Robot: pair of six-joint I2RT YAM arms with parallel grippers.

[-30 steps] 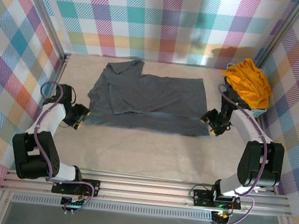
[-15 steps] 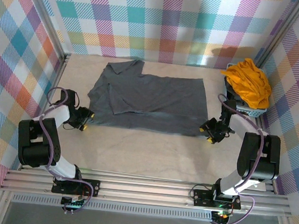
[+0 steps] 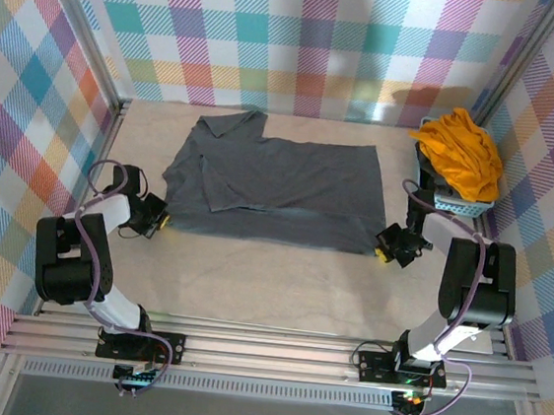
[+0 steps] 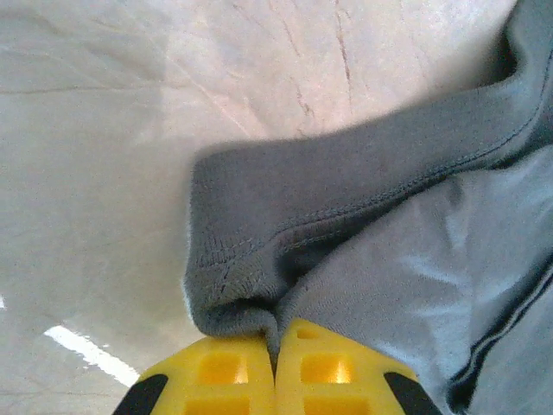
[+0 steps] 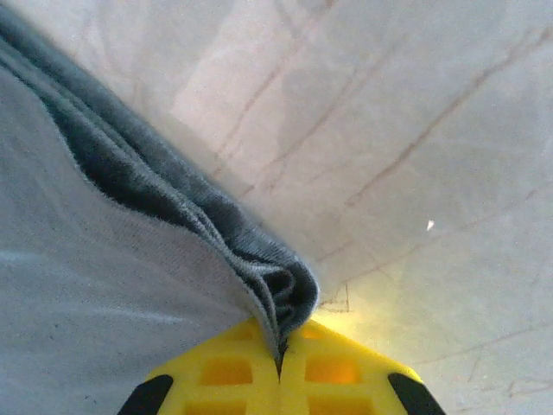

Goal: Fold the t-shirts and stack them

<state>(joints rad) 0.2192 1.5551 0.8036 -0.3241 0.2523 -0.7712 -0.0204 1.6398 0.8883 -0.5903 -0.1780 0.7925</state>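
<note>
- Left gripper (image 4: 276,335) pinches the near left corner of the grey shirt (image 3: 279,188), and the right gripper (image 5: 281,347) pinches its near right corner, likely to lift the hem evenly for a fold.
- The grey shirt lies spread flat on the table (image 3: 278,287); the orange shirt (image 3: 459,155) waits bunched in the basket (image 3: 468,203).

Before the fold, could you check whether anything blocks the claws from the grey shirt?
Nothing visible: the left claw and right claw each pinch a near corner of the grey shirt, whose top is bare. The yellow shirt sits aside in its basket.
</note>
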